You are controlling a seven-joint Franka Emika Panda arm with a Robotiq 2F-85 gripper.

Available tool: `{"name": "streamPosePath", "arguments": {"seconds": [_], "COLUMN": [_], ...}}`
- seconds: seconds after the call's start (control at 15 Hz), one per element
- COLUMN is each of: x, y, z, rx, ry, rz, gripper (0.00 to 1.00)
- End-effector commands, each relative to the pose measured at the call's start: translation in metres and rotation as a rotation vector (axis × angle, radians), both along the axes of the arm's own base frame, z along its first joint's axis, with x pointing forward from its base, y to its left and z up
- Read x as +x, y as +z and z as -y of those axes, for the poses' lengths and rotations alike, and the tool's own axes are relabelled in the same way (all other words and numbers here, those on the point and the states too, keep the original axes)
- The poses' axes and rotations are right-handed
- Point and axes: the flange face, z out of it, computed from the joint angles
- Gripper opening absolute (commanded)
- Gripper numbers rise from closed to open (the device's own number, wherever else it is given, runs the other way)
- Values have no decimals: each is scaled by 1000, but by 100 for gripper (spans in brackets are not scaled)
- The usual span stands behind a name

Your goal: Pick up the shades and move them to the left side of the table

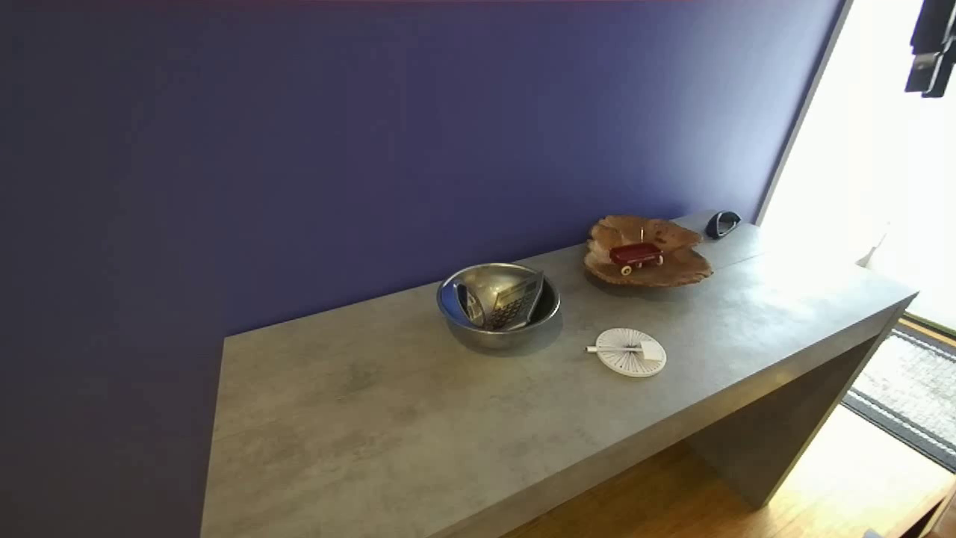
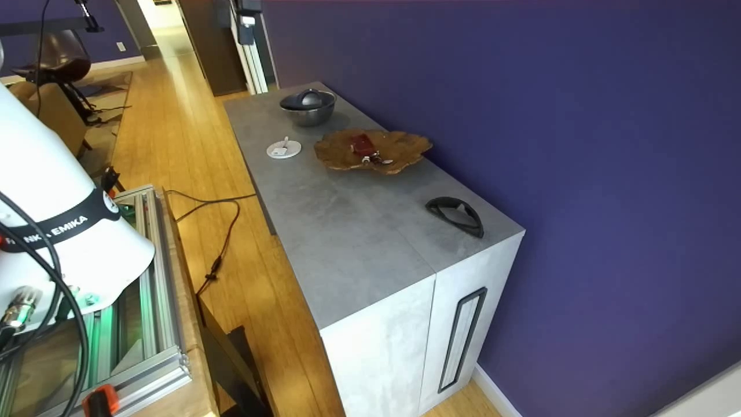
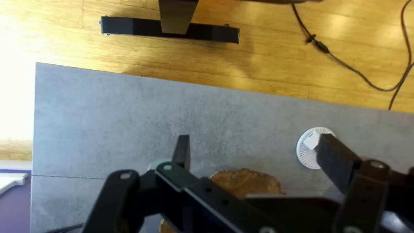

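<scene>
The shades (image 2: 446, 202) are a dark curved frame lying near the table's end and the purple wall. They also show in an exterior view (image 1: 715, 225) at the far end, past the wooden dish. Lens tint cannot be made out. In the wrist view only a dark sliver at the bottom left edge may be them. The grey table (image 2: 347, 231) also shows in an exterior view (image 1: 351, 403) and the wrist view (image 3: 113, 110). My gripper (image 3: 255, 145) is open and empty, high above the table. It shows at the upper edge in both exterior views (image 1: 930, 75) (image 2: 246, 30).
A brown wooden dish (image 1: 680, 273) holds a red toy wagon (image 1: 635, 254). A steel bowl (image 1: 497, 340) holds a calculator (image 1: 515, 302) and a rounded item. A white disc (image 1: 620, 362) lies near the front edge. The purple wall (image 2: 579, 174) borders the table's back.
</scene>
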Motion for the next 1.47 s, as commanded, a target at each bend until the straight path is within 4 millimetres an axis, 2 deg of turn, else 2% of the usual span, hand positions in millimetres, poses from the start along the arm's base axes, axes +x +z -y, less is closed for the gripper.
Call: {"name": "streamPosePath", "arguments": {"seconds": [0.0,0.13,0.2,0.27,0.33,0.4,0.67,0.8,0.93,1.07,1.2,1.4], "x": [44,71,78,56,61,63,62,72,87,101,114,128], "y": [-77,-113,-125,-104,-119,-124,-111,-120,-138,-161,-186,-223], "z": [7,14,15,13,14,14,13,-5,-9,1,19,65], "rx": [-14,-36,-34,-41,-46,-48,-44,-53,-29,-18,-7,2], "ry": [-200,-308,-327,-254,-259,-256,-254,-428,-536,-640,-742,-899], "rz": [-19,5,-27,9,-13,-23,4,38,42,67,103,175], "gripper": [100,100,100,100,100,100,100,100,100,100,100,100]}}
